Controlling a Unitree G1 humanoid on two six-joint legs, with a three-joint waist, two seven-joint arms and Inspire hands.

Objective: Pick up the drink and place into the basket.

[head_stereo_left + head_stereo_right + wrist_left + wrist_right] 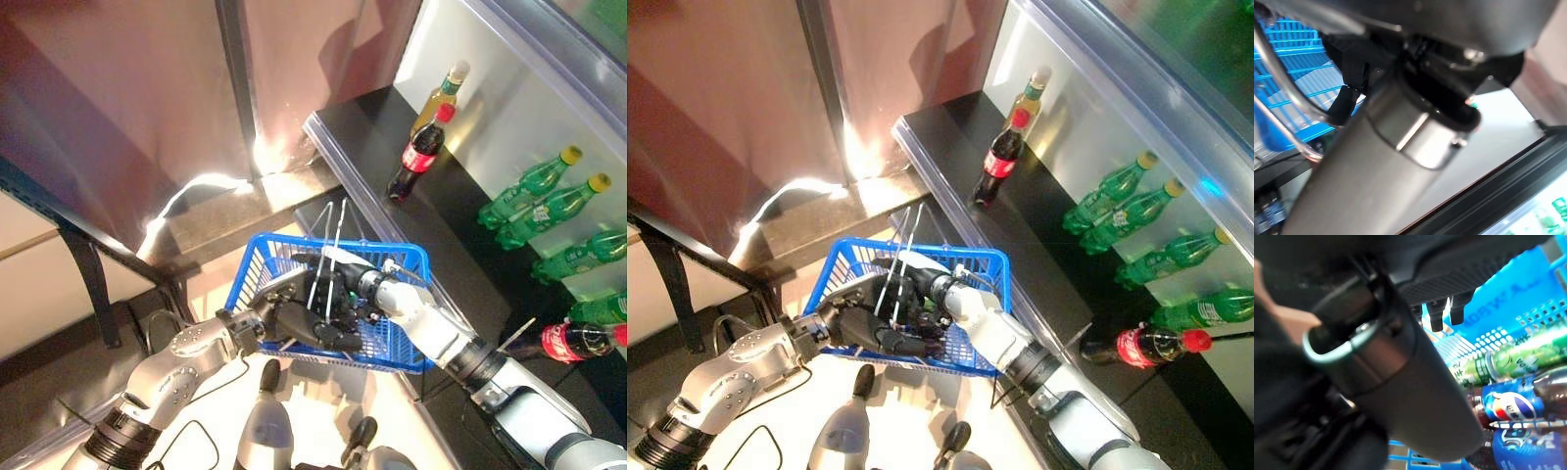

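both hands (328, 313) inside blue basket (257, 262), grips unclear, green bottle (1513, 360) lying within

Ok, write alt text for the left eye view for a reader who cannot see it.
Both robot hands, left hand and right hand, meet over a blue basket with wire handles, in front of a dark shelf. On the shelf stand a cola bottle and a white-capped bottle; green bottles lie further along, with another cola bottle lying beyond them.
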